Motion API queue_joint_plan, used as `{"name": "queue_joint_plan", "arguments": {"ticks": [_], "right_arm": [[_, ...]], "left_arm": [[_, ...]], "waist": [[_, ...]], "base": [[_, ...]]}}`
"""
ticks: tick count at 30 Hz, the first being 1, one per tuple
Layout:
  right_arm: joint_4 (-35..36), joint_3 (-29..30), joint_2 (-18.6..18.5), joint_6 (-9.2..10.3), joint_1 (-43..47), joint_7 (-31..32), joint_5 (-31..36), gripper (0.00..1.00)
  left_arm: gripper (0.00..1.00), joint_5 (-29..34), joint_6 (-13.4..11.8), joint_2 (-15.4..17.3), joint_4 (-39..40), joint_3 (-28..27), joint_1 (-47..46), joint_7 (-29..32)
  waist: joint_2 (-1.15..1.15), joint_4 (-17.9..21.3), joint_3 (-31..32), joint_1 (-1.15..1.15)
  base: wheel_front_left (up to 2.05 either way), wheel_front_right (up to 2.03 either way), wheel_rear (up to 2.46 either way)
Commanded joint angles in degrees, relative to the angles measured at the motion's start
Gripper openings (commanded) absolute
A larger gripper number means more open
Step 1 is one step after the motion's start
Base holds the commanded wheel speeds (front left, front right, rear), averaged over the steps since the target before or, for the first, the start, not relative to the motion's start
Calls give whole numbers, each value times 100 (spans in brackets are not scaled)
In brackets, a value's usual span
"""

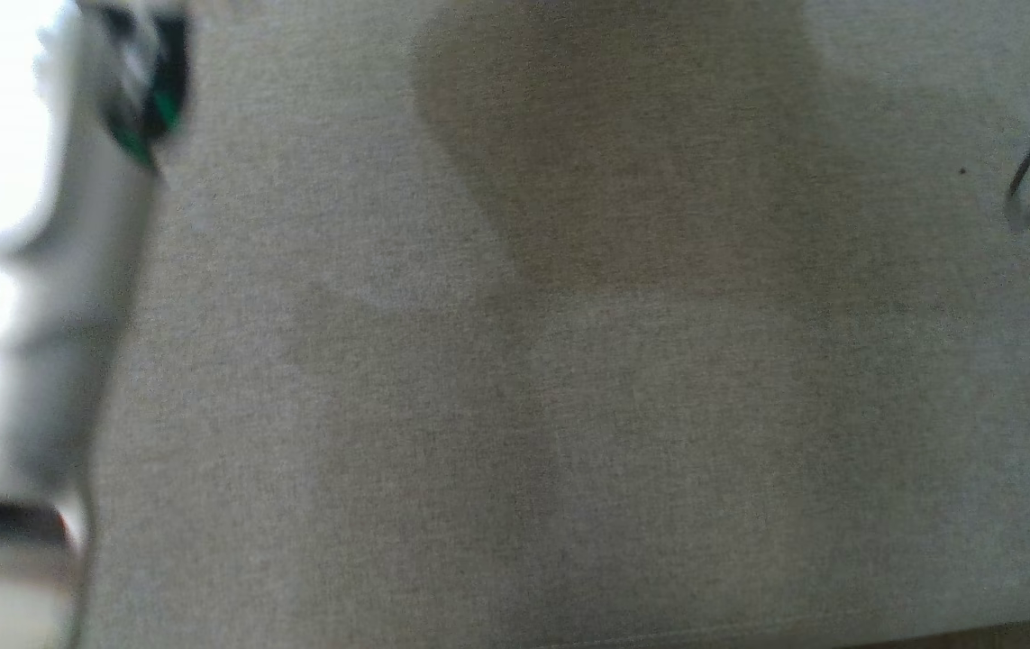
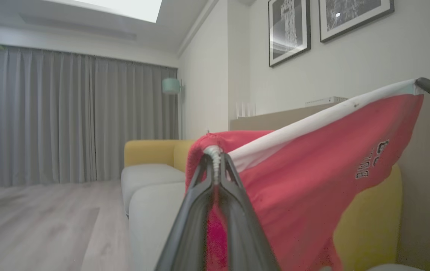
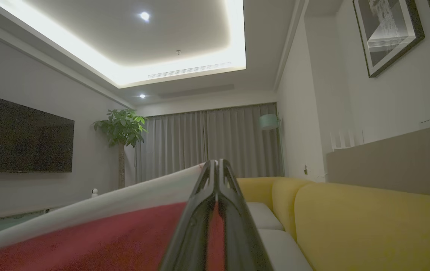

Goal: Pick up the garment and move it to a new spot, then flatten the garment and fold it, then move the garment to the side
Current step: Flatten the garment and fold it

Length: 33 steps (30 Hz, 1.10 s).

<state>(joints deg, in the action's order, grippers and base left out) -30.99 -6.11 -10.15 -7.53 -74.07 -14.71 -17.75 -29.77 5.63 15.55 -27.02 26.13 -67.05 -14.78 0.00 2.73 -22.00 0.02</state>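
Head cam: grey woven seat surface (image 1: 569, 406), probably the sofa cushion, but the view is blurred. Soft shadows fall across its middle. One tiny dark speck (image 1: 962, 169) sits on it near the right edge. A seam line runs along the bottom edge.
Left wrist cam: sofa (image 2: 147, 210) has grey seat cushions butted together and a yellow backrest (image 2: 151, 152). It stands on a wood-plank floor (image 2: 41, 218).
Right wrist cam: grey seats (image 3: 265, 218), yellow back (image 3: 369, 226).

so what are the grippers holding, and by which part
The red garment, pinched along its white-banded edge: left gripper at one end, right gripper at the other.
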Motion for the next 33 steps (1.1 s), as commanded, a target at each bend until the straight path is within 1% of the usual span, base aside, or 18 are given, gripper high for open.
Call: {"name": "queue_joint_plan", "arguments": {"ticks": [1, 4, 5, 8, 12, 15, 19, 22, 23, 26, 30, 33], "right_arm": [[275, -71, 122, 4, 511, -28, -122, 0], [451, -275, 106, 4, 1445, -28, -377, 0], [451, -275, 106, 4, 1445, -28, -377, 0], [557, -411, 99, 4, 2468, -28, -704, 0], [613, -628, 40, 4, 3727, -29, -1172, 0], [716, -622, 20, 4, 4556, -29, -1419, 0], [900, -548, 56, 4, 5490, -29, -1569, 0], [998, -546, 81, 4, 6016, -29, -1654, 0], [1086, -569, 67, 4, 6304, -29, -1679, 0], [1254, -525, 25, 4, 6709, -29, -1756, 0], [1575, -362, -75, 4, 7076, -29, -1870, 0], [1794, -295, -129, 4, 7139, -29, -1904, 0]], "left_arm": [[0, 75, 59, 117, 102, -258, 457, -20], [0, 47, 128, -106, -10, -461, 1323, -20], [0, 47, 128, -106, -10, -461, 1323, -20], [0, 40, 168, -314, -159, -620, 2196, -21], [0, 214, 182, -530, -223, -514, 3302, -21], [0, 209, 183, -680, -190, -466, 3976, -21], [0, 174, 184, -820, -113, -547, 4666, -21], [0, 152, 185, -908, -59, -635, 5147, -21], [0, 135, 185, -960, -34, -663, 5455, -21], [0, 118, 185, -1029, 14, -577, 5850, -21], [0, 66, 185, -1090, 147, -401, 6187, -21], [0, 66, 185, -1100, 235, -187, 6233, -21]], "waist": [[0, 58, 58, -2], [0, 106, 166, -2], [0, 106, 166, -2], [0, 145, 310, -2], [0, 165, 542, -2], [0, 168, 738, -2], [0, 193, 1045, -2], [0, 229, 1307, -2], [0, 240, 1475, -2], [0, 224, 1704, -2], [0, 166, 1828, -2], [0, 73, 1817, -2]], "base": [[0, 0, 0], [0, 0, 0], [0, 0, 0], [0, 0, 0], [0, 0, 0], [0, 0, 0], [0, 0, 0], [0, 0, 0], [0, 0, 0], [0, 0, 0], [0, 0, 0], [0, 0, 0]]}}
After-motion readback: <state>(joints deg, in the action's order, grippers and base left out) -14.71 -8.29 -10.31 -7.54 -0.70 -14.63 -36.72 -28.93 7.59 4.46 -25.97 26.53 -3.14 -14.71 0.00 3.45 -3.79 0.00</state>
